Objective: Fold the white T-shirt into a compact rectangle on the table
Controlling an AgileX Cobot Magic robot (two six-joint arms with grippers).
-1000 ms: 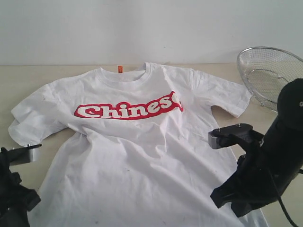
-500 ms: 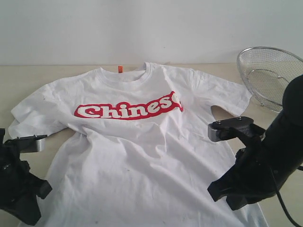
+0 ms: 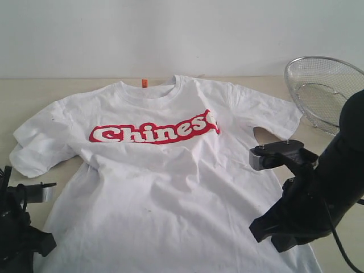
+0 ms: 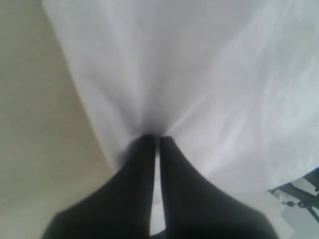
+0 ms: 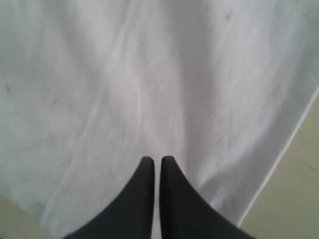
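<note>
The white T-shirt lies face up and wrinkled on the beige table, with its red "Chinese" banner and orange neck tag at the far side. At the shirt's near left edge, my left gripper is shut on a pinch of white cloth that puckers at its tips; in the exterior view it sits low at the left. My right gripper is shut near the shirt's near right corner, with a cloth ridge running up to its tips.
A round wire-mesh basket stands at the far right, beside the shirt's right sleeve. Bare tabletop shows to the left of the left sleeve and along the right side. A pale wall closes the back.
My left arm has dropped lower and nearer, and the shirt's near left edge has drawn in with it. The right arm shifted slightly a second ago and has held still since.
</note>
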